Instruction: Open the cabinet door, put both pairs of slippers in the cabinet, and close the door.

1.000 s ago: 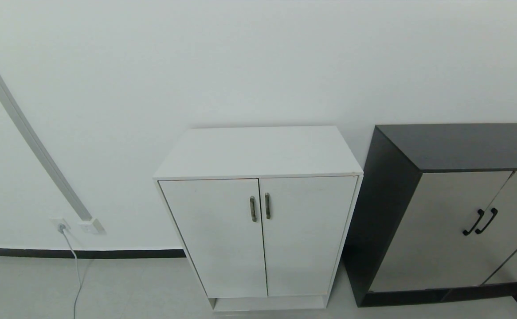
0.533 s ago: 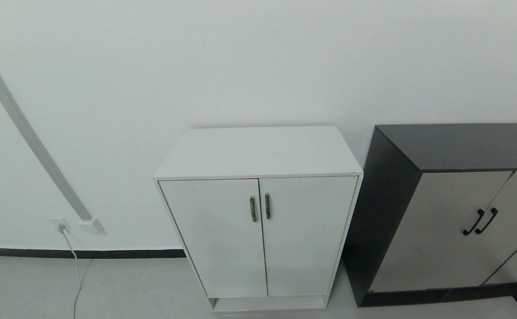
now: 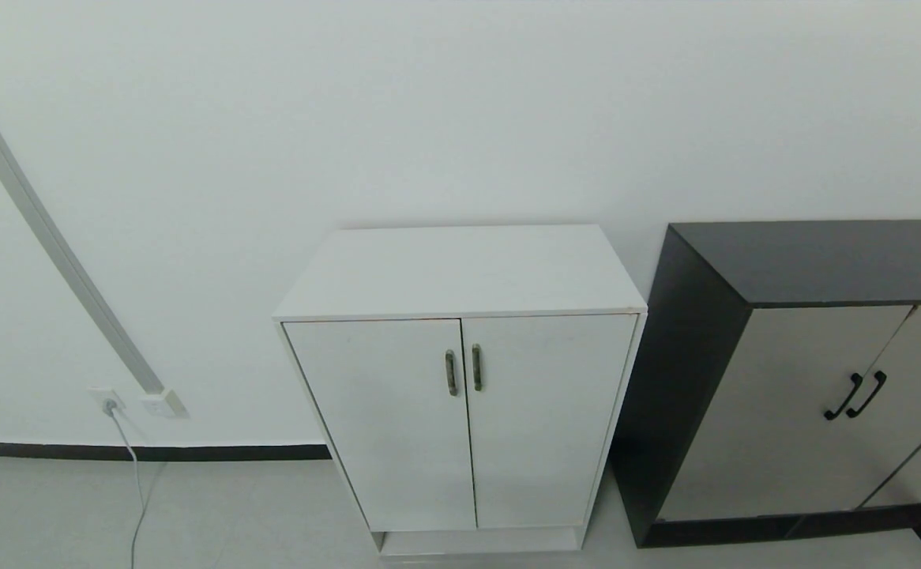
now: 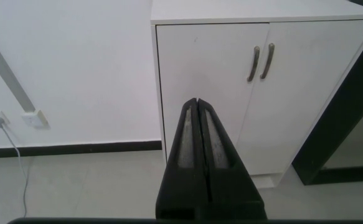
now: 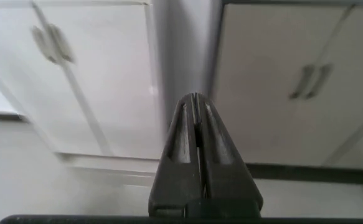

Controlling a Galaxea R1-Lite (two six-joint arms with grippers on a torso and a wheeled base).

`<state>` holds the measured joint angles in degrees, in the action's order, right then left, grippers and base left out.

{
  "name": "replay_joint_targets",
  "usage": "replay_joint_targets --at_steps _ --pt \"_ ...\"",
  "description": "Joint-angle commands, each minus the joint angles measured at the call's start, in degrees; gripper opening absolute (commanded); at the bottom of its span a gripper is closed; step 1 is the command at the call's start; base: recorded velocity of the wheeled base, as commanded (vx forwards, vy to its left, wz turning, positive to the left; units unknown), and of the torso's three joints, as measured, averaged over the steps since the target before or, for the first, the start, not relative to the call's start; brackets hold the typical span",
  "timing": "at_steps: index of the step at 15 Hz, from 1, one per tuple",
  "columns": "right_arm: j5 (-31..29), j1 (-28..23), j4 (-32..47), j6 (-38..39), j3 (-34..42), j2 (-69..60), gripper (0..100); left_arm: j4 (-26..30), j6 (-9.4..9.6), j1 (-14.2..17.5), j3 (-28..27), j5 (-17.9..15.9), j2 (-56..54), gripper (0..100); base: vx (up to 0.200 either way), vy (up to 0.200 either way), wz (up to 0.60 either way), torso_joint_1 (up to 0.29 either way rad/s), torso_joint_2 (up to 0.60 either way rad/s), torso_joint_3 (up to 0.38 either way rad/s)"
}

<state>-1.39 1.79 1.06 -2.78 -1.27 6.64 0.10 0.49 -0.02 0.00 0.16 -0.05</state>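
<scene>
The white cabinet (image 3: 460,273) stands ahead, both doors shut. Its handles (image 3: 451,373) run upright, side by side at the centre seam. We find the left end effector (image 4: 197,102) closed and empty, facing the left door, and the right end effector (image 5: 195,97) closed and empty, facing the gap beside the dark cabinet (image 3: 784,411). We judge the left nearer the handles. The shut doors hide the interior.

Head view high, facing cabinet (image 3: 397,419); wrist views low, share it
</scene>
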Motion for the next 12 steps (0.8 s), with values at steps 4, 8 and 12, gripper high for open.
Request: replay_joint_targets --at_steps 4,8,12 --pt "0.42 -2.41 -0.71 2.25 1.09 -5.76 0 -0.01 -0.05 0.02 0.00 -0.07 0.05 0 0.000 0.000 0.00 0.000 0.00 0.000" --pt "-0.02 -2.14 -0.88 3.04 1.18 -6.47 0 -0.01 -0.31 0.02 0.00 0.02 0.05 0 0.000 0.000 0.00 0.000 0.00 0.000" --pt "-1.51 -2.06 -1.41 7.53 1.27 -6.47 0 -0.01 -0.14 0.02 0.00 -0.16 0.05 0 0.000 0.000 0.00 0.000 0.00 0.000"
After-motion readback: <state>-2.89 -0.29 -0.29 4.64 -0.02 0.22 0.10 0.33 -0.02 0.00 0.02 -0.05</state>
